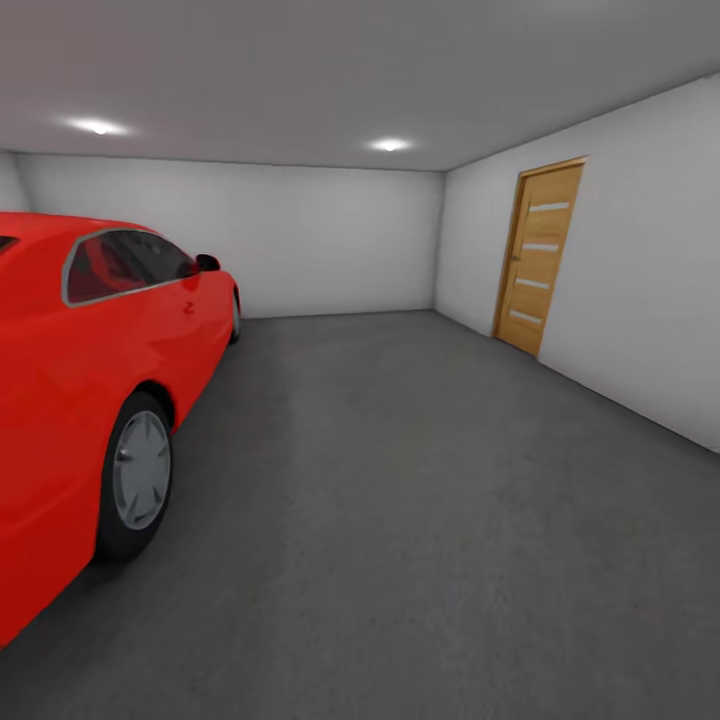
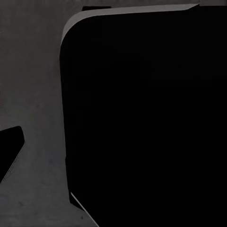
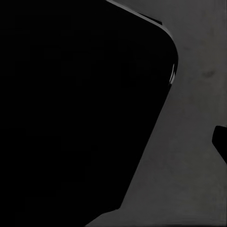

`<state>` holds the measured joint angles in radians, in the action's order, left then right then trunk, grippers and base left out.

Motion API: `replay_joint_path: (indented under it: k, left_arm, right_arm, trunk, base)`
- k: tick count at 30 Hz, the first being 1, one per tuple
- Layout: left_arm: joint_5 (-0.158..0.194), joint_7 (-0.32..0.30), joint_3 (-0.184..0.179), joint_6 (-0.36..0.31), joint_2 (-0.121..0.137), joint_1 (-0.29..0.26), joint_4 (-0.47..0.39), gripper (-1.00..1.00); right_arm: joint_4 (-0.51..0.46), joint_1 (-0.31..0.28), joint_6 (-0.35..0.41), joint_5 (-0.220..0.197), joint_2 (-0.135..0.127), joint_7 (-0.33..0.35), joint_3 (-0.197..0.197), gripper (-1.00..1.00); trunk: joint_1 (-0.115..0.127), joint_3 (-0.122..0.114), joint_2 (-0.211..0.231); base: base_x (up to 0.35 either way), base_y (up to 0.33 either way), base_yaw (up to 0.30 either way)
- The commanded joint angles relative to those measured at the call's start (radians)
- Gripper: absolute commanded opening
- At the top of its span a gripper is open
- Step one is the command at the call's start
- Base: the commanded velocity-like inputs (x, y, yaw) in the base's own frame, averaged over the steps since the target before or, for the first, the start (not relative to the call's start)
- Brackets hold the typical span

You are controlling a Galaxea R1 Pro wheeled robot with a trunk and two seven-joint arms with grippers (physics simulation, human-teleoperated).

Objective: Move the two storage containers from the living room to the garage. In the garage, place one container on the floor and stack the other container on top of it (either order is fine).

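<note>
— So we're in the garage. Red car (image 1: 95, 400) on the left, wooden door (image 1: 540, 258) with pale stripes in the right wall, and a wide stretch of dark grey floor (image 1: 420, 520) running from near us to the far wall. Where are the bins?

— I can't spot either storage container from here. Nothing orange-red lies on the concrete, near or far.

— And the arms? Which one is closer to a bin?

— Can't say. With no container in sight, I can't tell which way one lies from the fingers, or how its long side runs. Both wrist cameras look down at speckled grey floor past a big black rounded shape (image 2: 142, 118), probably the robot's own body, though I wouldn't swear to it.

— Are the fingers wide or pinched?

— No telling; I see no fingertips clearly.

— So what decides the next move?

— My guess: finding the containers first. The free floor right of the car looks a fair spot for stacking.
</note>
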<state>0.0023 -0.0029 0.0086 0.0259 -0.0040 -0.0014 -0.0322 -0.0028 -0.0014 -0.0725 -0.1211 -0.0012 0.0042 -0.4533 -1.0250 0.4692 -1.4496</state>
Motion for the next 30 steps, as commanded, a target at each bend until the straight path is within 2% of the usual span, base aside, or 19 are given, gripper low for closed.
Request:
replay_joint_path:
  k: [1,6,22,30]
  left_arm:
    - [0.000,0.000,0.001,0.004,0.000,0.000,0.000,1.00]
    - [0.001,0.000,0.000,0.024,0.000,0.000,0.001,1.00]
    - [0.001,0.001,0.001,0.028,0.000,0.000,0.002,1.00]
    - [0.004,0.001,0.001,0.024,-0.001,0.000,0.002,1.00]
  right_arm:
    - [0.000,0.000,-0.003,-0.011,0.000,0.000,-0.008,1.00]
    - [0.000,0.000,-0.003,-0.011,0.000,0.001,-0.008,1.00]
    - [0.000,0.000,-0.004,-0.012,-0.005,0.000,-0.008,1.00]
    - [0.000,0.000,-0.004,-0.012,-0.005,0.000,-0.008,1.00]
  trunk:
    - [0.000,0.001,0.000]
    - [0.000,0.001,0.000]
    - [0.000,0.001,0.000]
    - [0.000,0.001,0.000]
  base:
    - [0.000,0.000,-0.282]
    - [0.000,0.000,-0.282]
    - [0.000,0.000,-0.280]
    - [0.141,0.000,-0.073]
